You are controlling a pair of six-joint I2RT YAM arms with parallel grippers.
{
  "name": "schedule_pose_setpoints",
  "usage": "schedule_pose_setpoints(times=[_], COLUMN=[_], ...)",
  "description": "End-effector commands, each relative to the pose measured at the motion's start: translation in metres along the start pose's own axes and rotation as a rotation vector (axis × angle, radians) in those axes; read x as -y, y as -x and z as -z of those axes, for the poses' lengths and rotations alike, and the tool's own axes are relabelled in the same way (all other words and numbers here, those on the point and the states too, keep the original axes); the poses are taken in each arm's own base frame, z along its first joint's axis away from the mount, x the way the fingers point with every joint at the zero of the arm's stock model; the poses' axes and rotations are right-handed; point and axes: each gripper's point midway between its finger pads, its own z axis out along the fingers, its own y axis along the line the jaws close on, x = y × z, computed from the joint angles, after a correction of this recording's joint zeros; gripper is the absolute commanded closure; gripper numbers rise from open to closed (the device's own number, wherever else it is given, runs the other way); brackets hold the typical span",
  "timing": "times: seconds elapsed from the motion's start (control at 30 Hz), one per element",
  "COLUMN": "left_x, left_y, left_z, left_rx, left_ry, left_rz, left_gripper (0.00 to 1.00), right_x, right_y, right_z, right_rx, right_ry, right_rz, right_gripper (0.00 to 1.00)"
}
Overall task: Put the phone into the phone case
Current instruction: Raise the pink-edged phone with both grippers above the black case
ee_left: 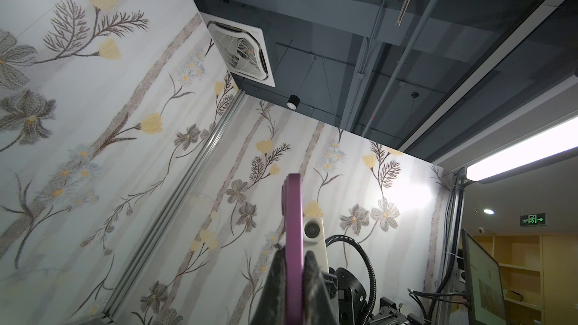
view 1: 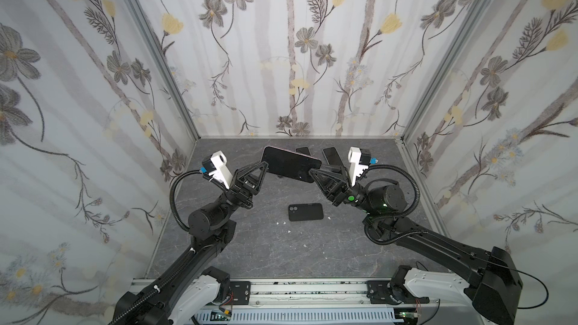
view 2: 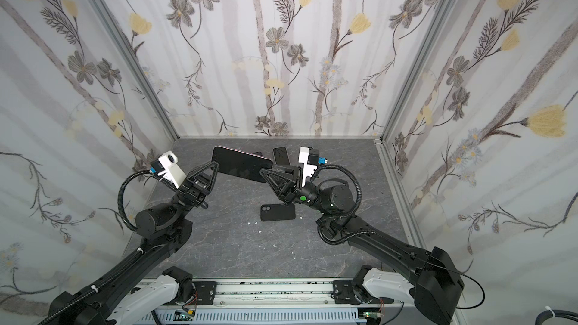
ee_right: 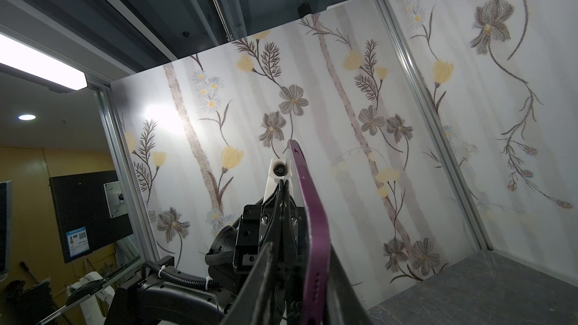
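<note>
A phone with a dark screen and purple edge hangs tilted in the air over the back of the table, in both top views. My left gripper is shut on its left end, and the left wrist view shows the purple edge pinched between both fingers. My right gripper surrounds the right end. In the right wrist view the phone rests against one finger, with a gap to the other. The black phone case lies flat on the table below, camera hole to the left.
Two more dark phones lie at the back of the grey table, behind the held one. Small white crumbs lie near the case. Floral walls close in the left, back and right sides.
</note>
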Motion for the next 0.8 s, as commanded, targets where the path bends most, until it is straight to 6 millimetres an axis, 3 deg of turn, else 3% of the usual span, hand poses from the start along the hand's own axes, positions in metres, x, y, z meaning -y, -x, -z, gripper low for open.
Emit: schedule_pose_setpoints(times=[0.0, 0.13, 0.37, 0.4, 0.43, 0.53, 0.63, 0.77], left_x=[0.009, 0.005, -0.013, -0.018, -0.024, -0.035, -0.050, -0.072], left_y=[0.007, 0.004, 0.000, 0.001, 0.001, 0.004, 0.008, 0.007], left_z=[-0.002, -0.001, 0.000, 0.000, 0.001, 0.009, 0.022, 0.041], left_rx=[0.029, 0.022, 0.009, 0.010, 0.010, 0.027, 0.051, 0.037], left_ry=[-0.028, -0.019, 0.074, 0.106, 0.143, 0.225, 0.339, 0.503], left_rz=[-0.047, -0.049, -0.059, -0.067, -0.073, -0.116, -0.154, -0.207], left_gripper=[1.00, 1.00, 1.00, 0.86, 0.60, 0.27, 0.17, 0.17], right_x=[-0.015, -0.015, -0.011, -0.009, -0.006, 0.000, 0.015, 0.033], right_y=[0.010, 0.010, 0.014, 0.015, 0.016, 0.021, 0.027, 0.027], right_z=[-0.002, -0.004, -0.001, 0.000, 0.001, 0.009, 0.019, 0.028], right_rx=[0.024, 0.024, 0.043, 0.042, 0.045, 0.061, 0.063, 0.012], right_ry=[0.069, 0.075, 0.047, 0.035, 0.021, -0.015, -0.083, -0.196], right_rz=[0.005, 0.004, 0.006, 0.005, 0.003, 0.012, 0.028, 0.069], right_gripper=[0.79, 0.99, 1.00, 1.00, 1.00, 1.00, 1.00, 1.00])
